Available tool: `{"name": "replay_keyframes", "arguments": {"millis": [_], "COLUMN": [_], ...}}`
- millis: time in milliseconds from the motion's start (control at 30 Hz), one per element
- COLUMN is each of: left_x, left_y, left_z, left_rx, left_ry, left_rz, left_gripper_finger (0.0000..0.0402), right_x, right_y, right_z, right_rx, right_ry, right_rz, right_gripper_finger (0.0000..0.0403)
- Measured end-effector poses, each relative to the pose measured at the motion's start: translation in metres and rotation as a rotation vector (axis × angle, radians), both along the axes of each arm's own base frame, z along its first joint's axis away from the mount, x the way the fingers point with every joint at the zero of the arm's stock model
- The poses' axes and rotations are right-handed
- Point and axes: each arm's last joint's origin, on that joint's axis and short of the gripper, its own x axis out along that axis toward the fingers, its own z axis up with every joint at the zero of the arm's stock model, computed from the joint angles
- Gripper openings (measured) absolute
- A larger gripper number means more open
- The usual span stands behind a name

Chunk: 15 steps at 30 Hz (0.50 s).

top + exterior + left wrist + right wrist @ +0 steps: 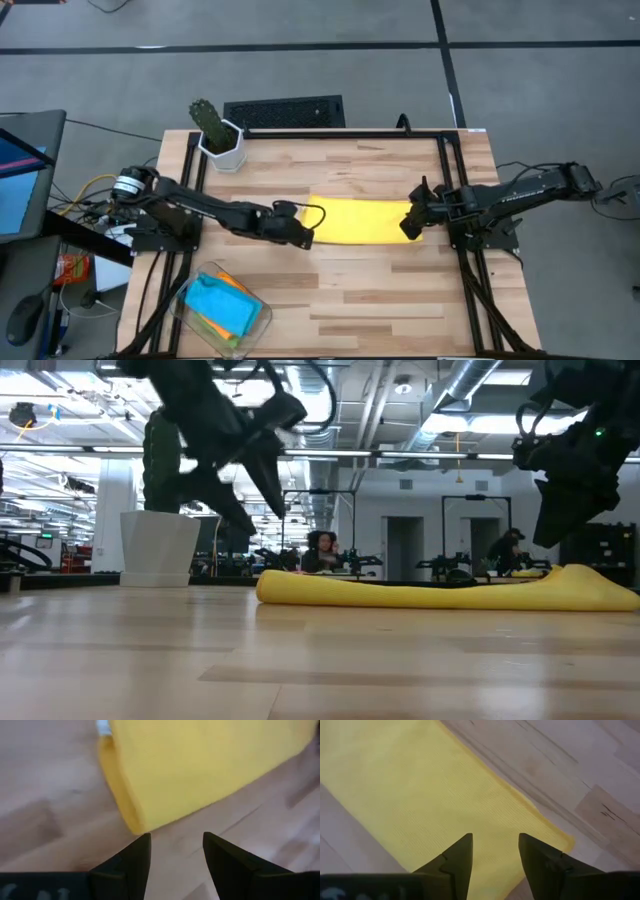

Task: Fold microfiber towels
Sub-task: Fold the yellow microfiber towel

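Observation:
A yellow microfiber towel (360, 220) lies folded into a long flat strip across the middle of the table, with open layered edges (120, 795) at the left end. My left gripper (305, 232) hovers open just off that left end, above the wood (175, 840). My right gripper (410, 225) hovers open over the towel's right end (495, 840). In the low view both grippers (255, 510) (560, 520) hang clear above the towel (440, 592). A light blue towel (222, 300) and an orange one (236, 288) lie in a clear bin.
The clear bin (262, 318) sits at the table's near left corner. A cactus in a white pot (220, 135) stands at the far left corner. A black grille (285, 112) lies beyond the far edge. Bare wood shows near the towel's front (370, 290).

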Motion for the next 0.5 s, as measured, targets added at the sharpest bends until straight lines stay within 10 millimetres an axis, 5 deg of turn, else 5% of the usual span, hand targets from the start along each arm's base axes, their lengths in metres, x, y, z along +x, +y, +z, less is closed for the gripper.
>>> {"name": "replay_keyframes", "arguments": {"millis": [200, 500], "left_x": [-0.003, -0.008], "left_y": [0.000, 0.010], "left_z": [-0.021, -0.026], "left_rx": [-0.032, 0.053], "left_ry": [-0.088, -0.027], "left_rz": [0.022, 0.084], "left_gripper_finger": [0.0173, 0.0173], "right_x": [0.000, 0.000], "right_y": [0.001, 0.001], "right_z": [0.000, 0.000], "right_rx": [0.001, -0.005], "right_ry": [0.000, 0.003], "right_rz": [0.009, 0.022], "right_gripper_finger": [0.0183, 0.0181]}}
